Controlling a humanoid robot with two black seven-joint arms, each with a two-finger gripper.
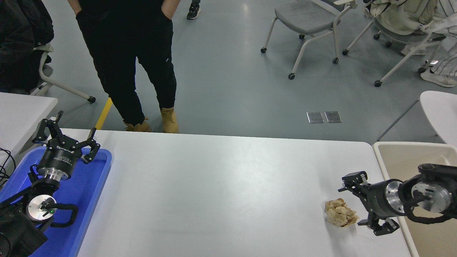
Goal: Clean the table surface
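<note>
- My right gripper (358, 201) hung low over the table surface (221, 192) near its right end, the arm coming in from the right edge and the gripper pointing steeply down at the tabletop.
- Its fingers (354, 177) were spread wide apart and held nothing: one tip sat toward the far side, the other (383, 229) toward me.
- A crumpled wad of tan paper (340, 213) lay on the white surface just left of that gripper, roughly in line with the gap between the two fingers; I could not tell whether either finger touched it.
- The silver wrist joint (428, 195) of that arm sat over the beige bin (403, 157) that stood against the table's right edge.
- My left gripper (69, 137) was parked at the lower left, above the far end of the blue plastic tray (91, 185), pointing away from me, its fingers splayed open and empty.
- The table surface filled the middle of the view, stretching from the blue tray to the bin.
- Beyond the far edge stood a person (135, 60) in black trousers and tan boots, and grey wheeled chairs (307, 18) stood farther back on the floor.
</note>
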